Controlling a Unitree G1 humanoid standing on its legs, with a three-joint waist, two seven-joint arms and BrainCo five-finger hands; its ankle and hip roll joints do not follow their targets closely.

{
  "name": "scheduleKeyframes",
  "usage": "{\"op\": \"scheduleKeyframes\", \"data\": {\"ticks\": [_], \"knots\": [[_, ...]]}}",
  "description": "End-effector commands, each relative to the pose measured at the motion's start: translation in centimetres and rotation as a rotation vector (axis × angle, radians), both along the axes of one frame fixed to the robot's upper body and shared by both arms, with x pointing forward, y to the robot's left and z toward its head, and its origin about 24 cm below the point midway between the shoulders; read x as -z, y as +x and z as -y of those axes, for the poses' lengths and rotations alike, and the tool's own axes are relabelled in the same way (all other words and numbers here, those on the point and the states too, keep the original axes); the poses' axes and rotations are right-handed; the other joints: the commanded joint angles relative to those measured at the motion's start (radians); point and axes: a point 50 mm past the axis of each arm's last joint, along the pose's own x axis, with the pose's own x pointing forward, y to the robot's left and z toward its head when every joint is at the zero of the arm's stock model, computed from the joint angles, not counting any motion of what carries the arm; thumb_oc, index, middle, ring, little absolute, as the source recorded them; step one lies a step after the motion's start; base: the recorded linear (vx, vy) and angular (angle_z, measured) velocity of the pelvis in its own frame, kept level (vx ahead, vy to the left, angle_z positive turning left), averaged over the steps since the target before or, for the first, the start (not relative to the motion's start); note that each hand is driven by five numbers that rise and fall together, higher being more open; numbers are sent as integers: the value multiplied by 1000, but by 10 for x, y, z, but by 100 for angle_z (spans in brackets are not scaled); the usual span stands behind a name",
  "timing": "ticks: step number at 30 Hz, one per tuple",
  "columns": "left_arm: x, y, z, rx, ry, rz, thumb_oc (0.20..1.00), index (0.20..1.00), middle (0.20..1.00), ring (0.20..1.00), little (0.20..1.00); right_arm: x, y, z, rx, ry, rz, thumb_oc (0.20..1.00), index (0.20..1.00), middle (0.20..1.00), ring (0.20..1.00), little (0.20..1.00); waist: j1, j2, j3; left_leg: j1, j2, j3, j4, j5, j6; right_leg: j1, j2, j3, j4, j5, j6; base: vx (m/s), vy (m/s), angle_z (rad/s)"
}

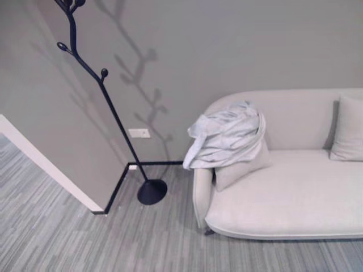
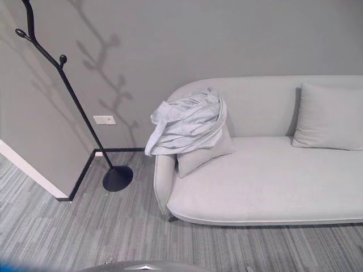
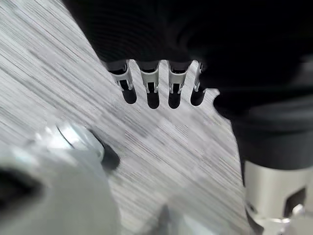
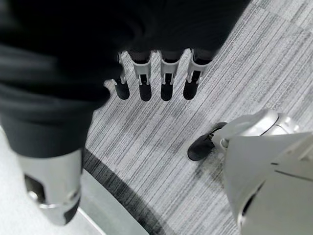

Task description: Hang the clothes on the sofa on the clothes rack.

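A pale grey garment (image 1: 227, 137) lies crumpled over the left arm of the light sofa (image 1: 295, 192) and rests on a cushion (image 1: 241, 167) there. To the sofa's left, in the wall corner, stands the black clothes rack (image 1: 108, 105), with a round base (image 1: 152, 191) and knobbed branches; nothing hangs on it. My left hand (image 3: 150, 81) hangs over the striped carpet with straight fingers and holds nothing. Over the carpet too, my right hand (image 4: 166, 78) has relaxed fingers and its thumb (image 4: 51, 191) apart, also empty.
A second cushion (image 2: 329, 116) leans at the sofa's right end. A wall corner with a white skirting board (image 1: 45, 164) juts out left of the rack. A white socket plate (image 1: 139, 133) sits on the wall behind the rack. Grey striped carpet (image 1: 113, 243) lies before the sofa.
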Motion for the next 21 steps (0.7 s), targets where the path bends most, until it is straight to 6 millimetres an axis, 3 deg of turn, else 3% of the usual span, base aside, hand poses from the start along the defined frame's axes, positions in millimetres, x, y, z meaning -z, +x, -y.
{"op": "scheduleKeyframes", "data": {"ticks": [1,3,4,5,7,9,11,12,14,16,19,20,21], "knots": [[-9,47,19,77,-1,140,1000,1000,1000,1000,1000,-9,22,23,-68,-100,5,1000,1000,1000,1000,1000,-3,-3,83,-151,53,-78,26,8,-40,4,-33,50,122,-115,20,32,165,-13],[-12,53,21,87,-10,178,1000,1000,1000,1000,1000,-11,25,25,-81,-103,11,1000,1000,1000,1000,1000,5,-7,82,-198,99,-55,-52,47,-38,1,-36,74,139,-137,29,129,125,-32],[-12,53,21,86,-9,177,1000,1000,1000,1000,1000,-10,25,25,-81,-103,10,1000,1000,1000,1000,1000,7,-9,81,-195,100,-52,-58,49,-38,-1,-38,76,141,-140,28,204,156,-37],[-13,56,24,101,-9,189,1000,1000,1000,1000,1000,-11,30,25,-80,-107,24,1000,1000,1000,1000,1000,16,-17,92,-248,124,-31,-151,62,-34,14,-45,99,144,-161,34,143,111,-22],[-11,51,25,114,-1,167,1000,1000,1000,1000,1000,-11,35,24,-89,-111,41,1000,1000,1000,1000,1000,22,-10,102,-322,111,-15,-188,46,-40,44,-56,124,133,-180,38,267,297,-2],[-10,48,25,101,4,163,1000,1000,1000,1000,1000,-10,33,22,-85,-101,35,1000,1000,1000,1000,1000,31,-3,99,-363,114,57,-188,59,-46,86,-87,130,119,-189,48,271,361,-11],[-10,46,25,85,-3,164,1000,1000,1000,1000,1000,-9,32,19,-95,-92,31,1000,1000,1000,1000,1000,44,2,90,-353,116,55,-188,74,-45,102,-105,140,111,-191,58,311,427,-53],[-6,34,24,76,-9,129,1000,1000,1000,1000,1000,-7,28,14,-128,-68,16,1000,1000,1000,1000,1000,63,5,61,-315,111,5,-188,102,-46,125,-141,162,108,-183,87,515,729,1],[-3,24,22,84,-10,79,1000,1000,1000,1000,1000,-4,24,7,-115,-42,9,1000,1000,1000,1000,1000,66,-18,39,-271,97,-1,-170,134,-36,136,-201,181,101,-117,121,404,595,-12],[-2,20,14,86,6,63,1000,1000,1000,1000,1000,0,15,-4,-105,-1,7,1000,1000,1000,1000,1000,60,-52,34,-255,53,17,-117,134,-11,107,-252,212,139,33,143,242,426,-91],[-3,19,3,116,39,49,1000,1000,1000,1000,1000,1,16,-8,-93,11,29,1000,1000,1000,1000,1000,50,-76,30,-217,7,19,-102,96,29,44,-290,233,232,227,135,160,348,-25],[-3,19,3,117,39,49,1000,1000,1000,1000,1000,1,16,-8,-93,11,30,1000,1000,1000,1000,1000,50,-76,30,-217,7,20,-102,95,29,44,-290,235,232,227,136,211,472,-30],[-3,13,-2,143,65,20,1000,1000,1000,1000,1000,1,20,-11,-103,11,47,1000,1000,1000,1000,1000,43,-62,42,-166,-16,11,-104,67,63,-5,-318,220,346,342,115,183,429,-31]]}}
